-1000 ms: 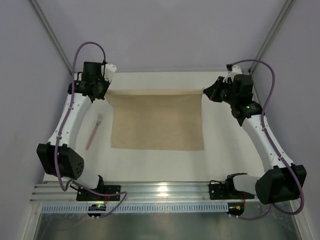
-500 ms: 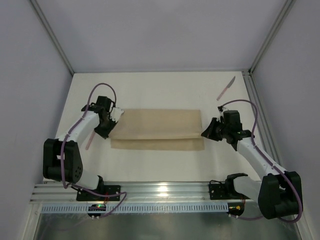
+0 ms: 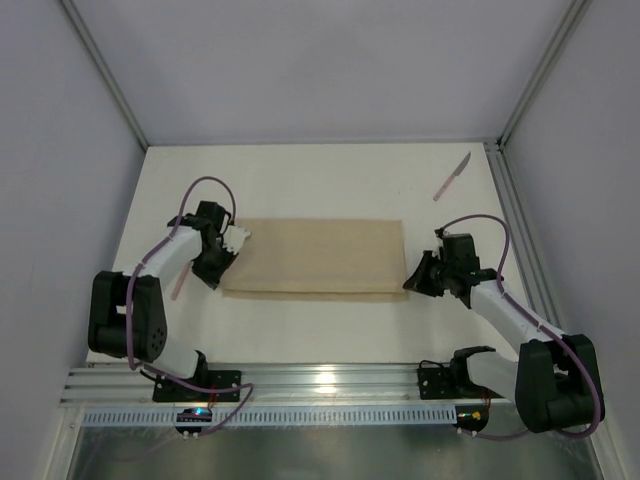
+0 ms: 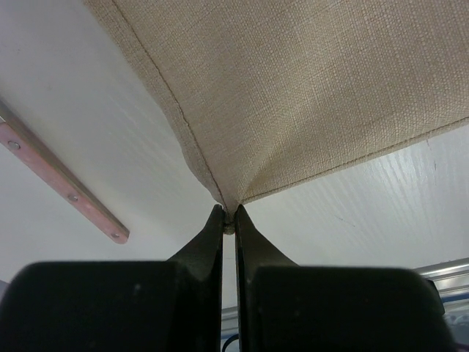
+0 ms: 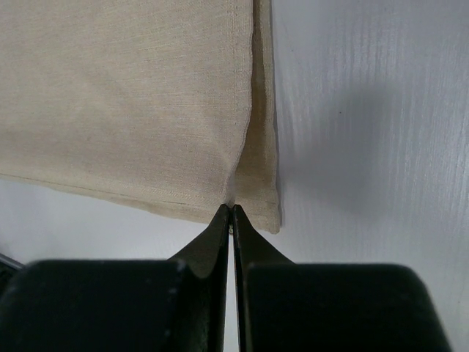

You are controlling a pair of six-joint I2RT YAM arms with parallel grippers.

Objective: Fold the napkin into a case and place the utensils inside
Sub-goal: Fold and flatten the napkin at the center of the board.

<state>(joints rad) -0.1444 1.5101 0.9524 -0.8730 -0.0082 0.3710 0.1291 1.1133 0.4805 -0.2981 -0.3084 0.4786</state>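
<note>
While the napkin lies folded in half mid-frame on the worktop, the left gripper pinches its lower-left corner and the right gripper pinches its lower-right corner, both nearly closed on cloth. A knife lies upper right, well apart.

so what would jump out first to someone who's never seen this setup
The beige napkin lies doubled over in the middle of the table. The left hand and the right hand are each pinched shut on a corner of it, one at either end. After that, the eye goes to the knife, lying alone at the far right of the table.
</note>
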